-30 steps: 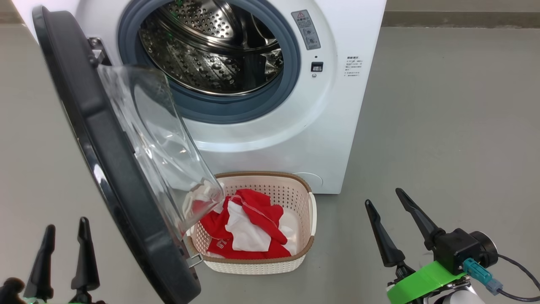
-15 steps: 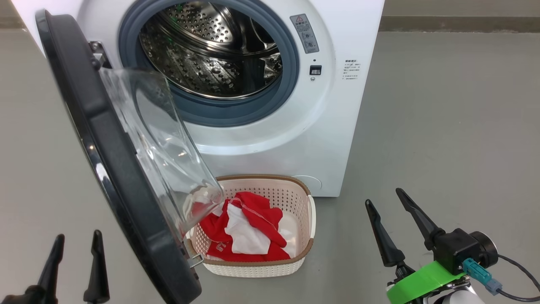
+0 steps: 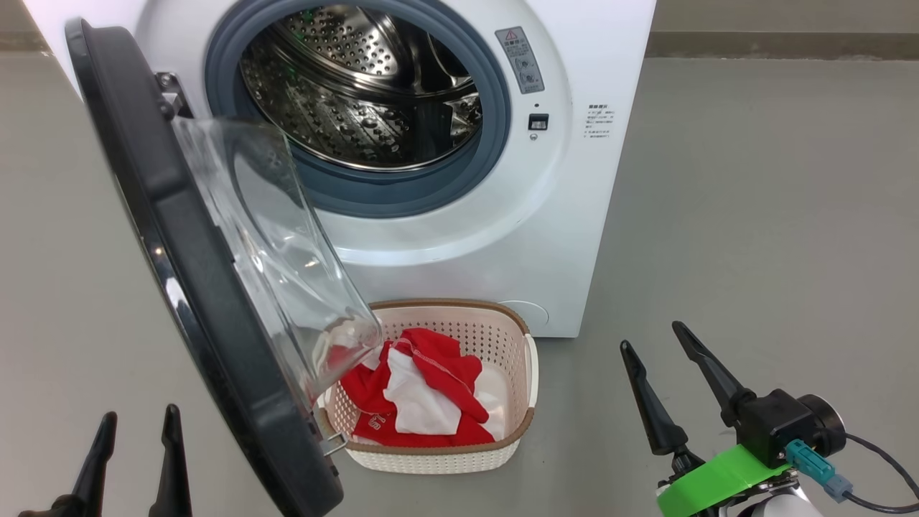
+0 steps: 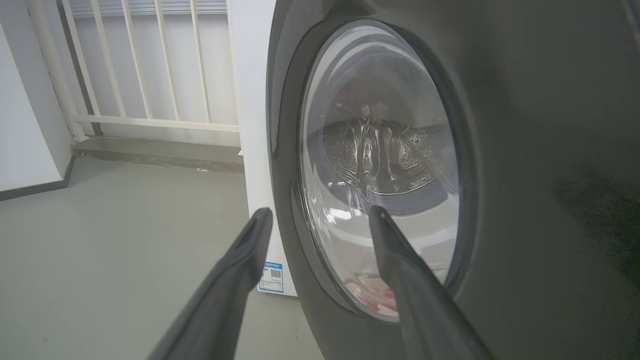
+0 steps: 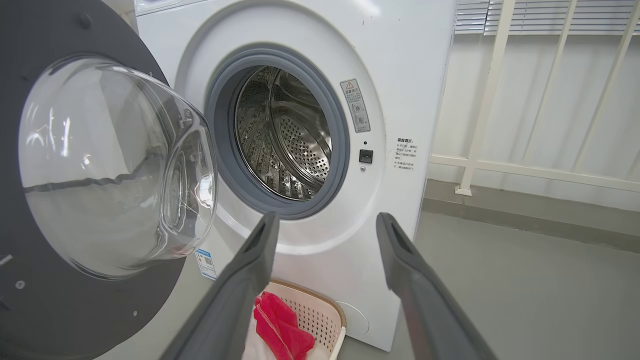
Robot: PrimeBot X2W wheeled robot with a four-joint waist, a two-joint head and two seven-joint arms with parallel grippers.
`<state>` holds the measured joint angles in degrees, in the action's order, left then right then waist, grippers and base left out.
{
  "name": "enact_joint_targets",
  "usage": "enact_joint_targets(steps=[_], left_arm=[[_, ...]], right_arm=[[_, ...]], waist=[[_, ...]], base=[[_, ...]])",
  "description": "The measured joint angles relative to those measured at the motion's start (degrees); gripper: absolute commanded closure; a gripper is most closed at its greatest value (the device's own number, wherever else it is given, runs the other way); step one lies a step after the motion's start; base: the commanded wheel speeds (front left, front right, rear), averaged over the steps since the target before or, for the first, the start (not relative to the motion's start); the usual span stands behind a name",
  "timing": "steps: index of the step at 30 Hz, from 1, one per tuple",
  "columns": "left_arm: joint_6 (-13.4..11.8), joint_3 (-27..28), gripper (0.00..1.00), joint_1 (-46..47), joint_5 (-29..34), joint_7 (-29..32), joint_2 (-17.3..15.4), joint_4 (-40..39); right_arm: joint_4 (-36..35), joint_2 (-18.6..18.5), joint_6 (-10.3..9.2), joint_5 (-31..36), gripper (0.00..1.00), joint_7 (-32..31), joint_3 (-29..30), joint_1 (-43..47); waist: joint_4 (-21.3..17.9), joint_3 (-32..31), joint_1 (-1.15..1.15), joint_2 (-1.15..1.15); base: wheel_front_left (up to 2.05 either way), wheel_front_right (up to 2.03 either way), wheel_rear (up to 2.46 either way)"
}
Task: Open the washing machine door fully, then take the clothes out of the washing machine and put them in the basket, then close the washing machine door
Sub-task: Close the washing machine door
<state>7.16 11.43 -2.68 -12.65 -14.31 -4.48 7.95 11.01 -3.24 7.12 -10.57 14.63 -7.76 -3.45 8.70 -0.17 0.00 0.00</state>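
White and boxy, the washing machine stands on a grey floor. Its door stands open toward the robot's left. In the head view the door's black rim is seen nearly edge-on, and its clear glass bowl bulges toward the opening. Inside the grey rubber ring, the steel drum shows its perforated wall.

The basket sits on the floor just in front of the machine's lower front, its left end tucked behind the bottom of the door. The clothes lie heaped inside it, red with white panels, and part of the heap is seen through the glass bowl.

The left gripper is at the lower left of the head view, on the outer side of the door, with its jaws wide and empty. In the left wrist view its dark fingers point at the door's outer face. Whether they touch it cannot be told.

The right gripper hangs at the lower right, well apart from the basket, with its jaws spread wide and holding nothing. A green band wraps its wrist. In the right wrist view it points at the machine's front, with the basket low between its fingers and a white railing off to the side. A small blue sticker sits low on the machine's side.
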Motion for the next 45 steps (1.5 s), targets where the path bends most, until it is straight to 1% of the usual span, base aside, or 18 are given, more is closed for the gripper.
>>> enact_joint_targets(steps=[21, 22, 23, 24, 27, 30, 31, 32, 35, 37, 38, 39, 42, 45], left_arm=[[0.0, -0.12, 0.0, -0.97, 1.57, 0.0, 0.19, 1.04], [0.0, 0.0, 0.15, -0.97, 1.57, 0.0, 0.33, 1.49], [0.0, 0.1, 0.71, -0.96, 1.25, 0.0, 0.48, 1.69], [0.0, 0.32, 1.0, -0.91, -0.23, 0.0, 0.76, 1.69], [0.01, -0.57, 1.0, -0.79, -5.75, 0.0, 0.92, 2.98], [0.0, -1.44, 1.0, 0.54, -12.67, 0.3, 1.18, 3.79], [0.0, -1.46, 1.0, 1.48, -15.89, 1.36, 1.25, 3.72], [0.01, -1.23, 1.0, 2.51, -20.14, 2.72, 1.36, 3.39], [0.0, 1.01, 1.0, 5.77, -36.9, 9.46, 1.85, 1.08], [-0.27, 2.57, 1.0, 7.37, -45.48, 13.76, 2.08, -1.18], [-1.2, 3.16, 1.0, 7.89, -48.79, 15.7, 2.19, -2.56], [-2.66, 3.76, 1.0, 8.36, -52.38, 17.71, 2.26, -3.7], [-8.0, 5.68, 1.0, 9.22, -63.1, 23.07, 2.4, -7.02], [-12.63, 6.93, 1.0, 9.72, -71.61, 27.17, 2.49, -10.67]], right_arm=[[-0.01, 0.02, 0.0, 0.0, 0.0, 0.0, -0.12, 0.03], [0.0, 0.02, 0.0, 0.0, 0.0, 0.0, -0.12, 0.03], [0.0, 0.02, 0.0, -0.01, 0.0, 0.0, -0.13, 0.03], [0.0, 0.02, 0.0, -0.01, 0.0, 0.0, -0.12, 0.03], [-0.01, 0.01, 0.0, -0.01, 0.0, 0.0, -0.05, 0.03], [0.0, 0.01, 0.0, -0.1, 0.0, 0.0, -0.01, 0.04], [0.0, 0.02, 0.0, -0.13, 0.0, 0.0, 0.02, 0.05], [0.0, 0.02, 0.0, -0.26, 0.0, 0.0, 0.07, 0.05], [-0.02, 0.02, 0.0, -0.43, 0.0, 0.0, 0.1, 0.05], [-0.03, 0.02, 0.0, -0.47, 0.0, 0.0, 0.12, 0.05], [-0.04, 0.03, 0.0, -0.49, 0.0, 0.0, 0.14, 0.05], [-0.05, 0.03, 0.0, -0.58, 0.0, 0.0, 0.11, 0.05], [-0.04, 0.04, 0.0, -0.75, 0.0, 0.0, -0.11, 0.06], [-0.04, 0.05, 0.0, -1.02, 0.0, 0.0, -0.26, 0.07]], waist=[[0.5, -0.53, 0.0, 0.0], [0.53, -0.59, 0.0, 0.0], [0.54, -0.64, 0.0, 0.0], [0.58, -0.66, 0.0, 0.0], [0.81, -0.78, 0.0, 0.0], [1.12, -0.93, 0.0, 0.0], [1.24, -0.98, 0.0, 0.0], [1.35, -1.02, 0.0, 0.0], [1.43, -1.1, 0.0, 0.0], [1.37, -1.08, 0.0, 0.0], [1.33, -1.05, 0.0, 0.0], [1.27, -1.02, 0.0, 0.0], [1.02, -0.88, 0.0, 0.0], [0.63, -0.65, 0.0, 0.0]], base=[[0.0, 0.0, 0.0], [0.0, 0.0, 0.0], [0.0, 0.0, 0.0], [0.0, 0.0, 0.0], [0.0, 0.0, 0.0], [0.0, 0.0, 0.0], [0.0, 0.0, 0.0], [0.0, 0.0, 0.0], [0.0, 0.0, 0.0], [0.0, 0.0, 0.0], [0.0, 0.0, 0.0], [0.0, 0.0, 0.0], [0.0, 0.0, 0.0], [0.0, 0.0, 0.0]])
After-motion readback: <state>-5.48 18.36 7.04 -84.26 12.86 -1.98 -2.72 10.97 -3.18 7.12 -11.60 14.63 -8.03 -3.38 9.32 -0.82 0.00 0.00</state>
